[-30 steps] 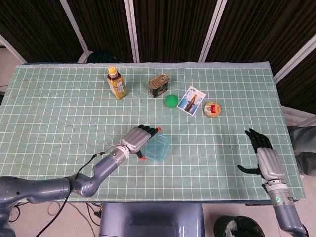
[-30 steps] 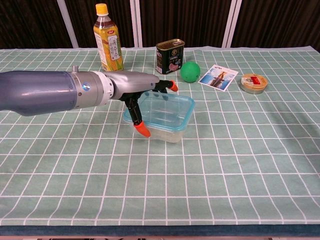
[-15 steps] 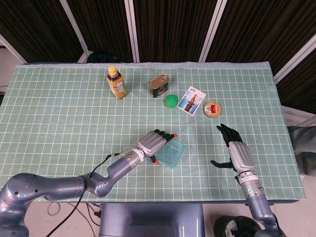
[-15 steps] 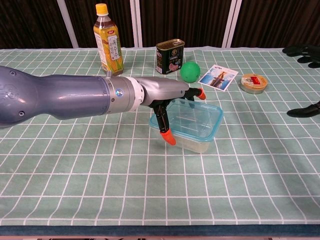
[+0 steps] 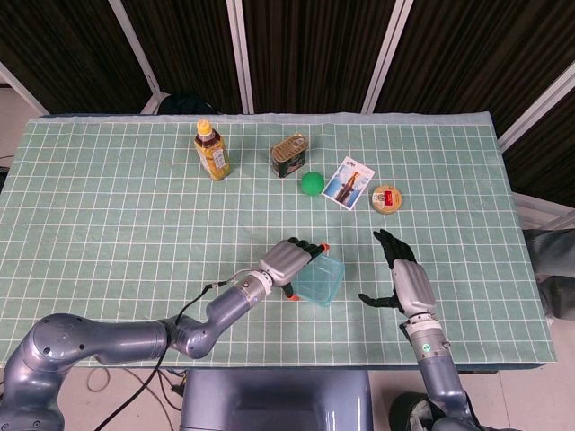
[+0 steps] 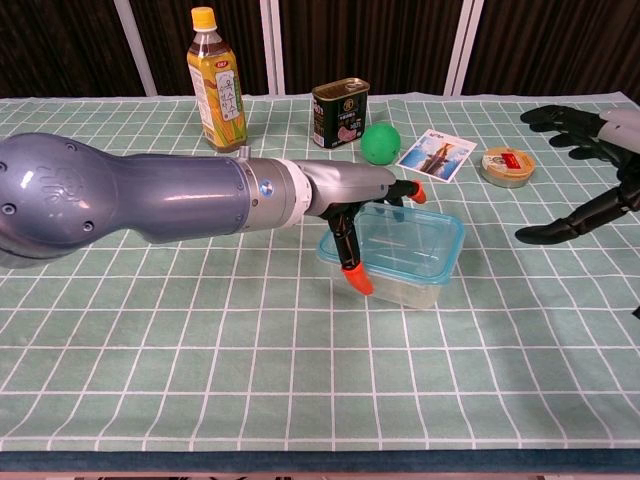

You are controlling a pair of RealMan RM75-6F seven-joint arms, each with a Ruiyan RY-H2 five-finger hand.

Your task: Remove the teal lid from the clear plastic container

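The clear plastic container (image 5: 321,285) (image 6: 410,283) stands near the front middle of the table, with its teal lid (image 5: 322,277) (image 6: 405,242) on top. My left hand (image 5: 292,261) (image 6: 365,200) grips the container from its left side, orange-tipped fingers spread over the lid's left edge and down the near wall. My right hand (image 5: 402,281) (image 6: 590,170) hovers to the right of the container, fingers spread apart, holding nothing and a short gap away from it.
At the back stand a tea bottle (image 5: 211,150) (image 6: 217,78), a green meat tin (image 5: 288,154) (image 6: 340,113), a green ball (image 5: 312,184) (image 6: 380,143), a picture card (image 5: 348,183) (image 6: 437,154) and a small round tin (image 5: 386,198) (image 6: 507,166). The green checked cloth (image 5: 108,215) covers the table.
My left hand has slid the container to the right across the cloth. My right hand has moved left and forward from the table's right edge towards the container, staying spread.
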